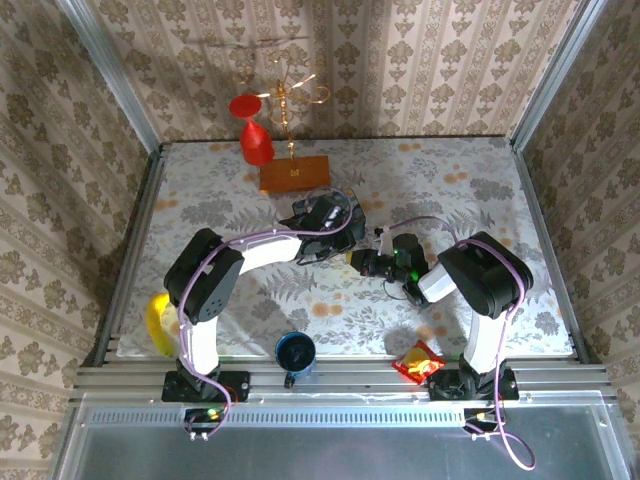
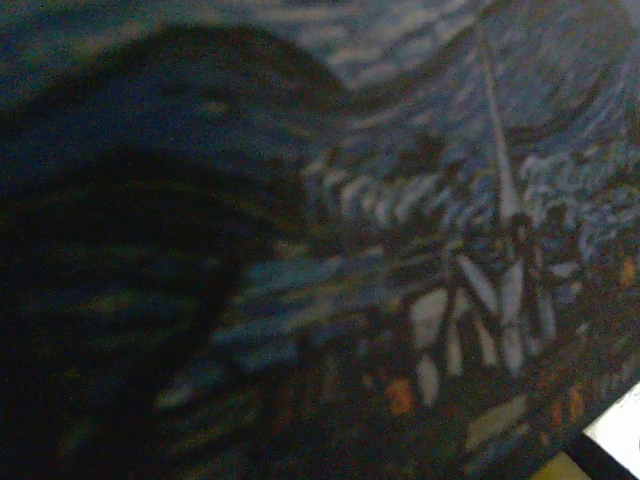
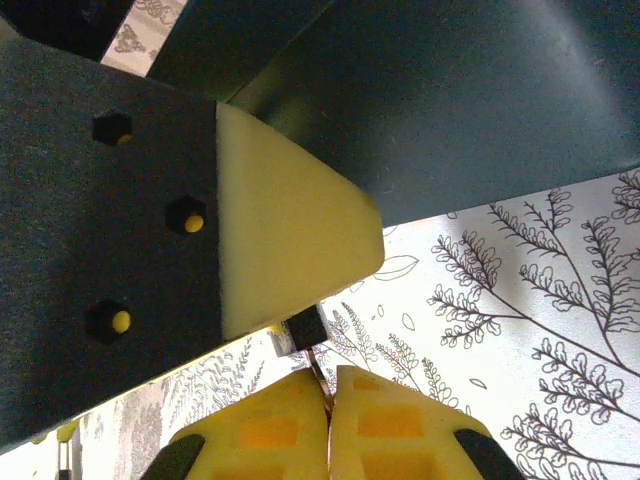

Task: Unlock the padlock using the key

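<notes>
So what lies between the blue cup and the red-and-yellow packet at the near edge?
Nothing: the top view shows bare floral tablecloth between the blue cup and the red-and-yellow packet.

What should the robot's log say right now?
right gripper: shut on key | padlock: at key tip | left gripper: by blue tin

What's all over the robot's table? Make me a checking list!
Surface: flowery cloth, flat.
Job's things: small dark block, maybe the padlock; thin metal sliver, likely the key.
Clutter: blue painted tin, blue cup, snack packet, red goblet, wire ornament, yellow thing.
Claws: right claw shut on the key; left claw at the tin, grip unclear.
Cables: lilac cables along both arms.
Surroundings: patterned walls, metal frame.
</notes>
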You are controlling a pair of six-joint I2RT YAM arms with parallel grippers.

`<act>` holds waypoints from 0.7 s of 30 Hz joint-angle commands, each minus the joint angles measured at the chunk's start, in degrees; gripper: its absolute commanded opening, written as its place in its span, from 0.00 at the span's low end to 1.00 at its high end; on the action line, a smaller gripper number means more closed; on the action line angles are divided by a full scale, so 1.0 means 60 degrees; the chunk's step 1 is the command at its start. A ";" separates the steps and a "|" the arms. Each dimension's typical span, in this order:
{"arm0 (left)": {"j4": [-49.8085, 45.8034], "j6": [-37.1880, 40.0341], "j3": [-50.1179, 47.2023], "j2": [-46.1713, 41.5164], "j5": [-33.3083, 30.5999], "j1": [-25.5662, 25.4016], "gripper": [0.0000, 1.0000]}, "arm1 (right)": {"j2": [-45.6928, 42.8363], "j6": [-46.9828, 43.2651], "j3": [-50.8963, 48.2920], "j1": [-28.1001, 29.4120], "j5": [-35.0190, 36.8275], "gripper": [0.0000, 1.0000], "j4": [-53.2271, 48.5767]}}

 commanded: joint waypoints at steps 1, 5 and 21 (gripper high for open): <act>-0.0437 -0.0264 -0.0306 -0.0439 0.0778 -0.0117 0.07 | -0.0215 -0.0046 -0.0007 -0.0141 0.1015 0.12 0.0523; -0.0258 -0.0402 -0.0431 -0.0458 0.0733 -0.0048 0.07 | -0.0173 -0.0019 -0.0208 -0.0141 0.0899 0.21 0.0703; -0.0085 -0.0529 -0.0774 -0.0605 0.0492 0.0166 0.07 | -0.0609 -0.0502 -0.1291 -0.0141 0.0302 0.24 0.1058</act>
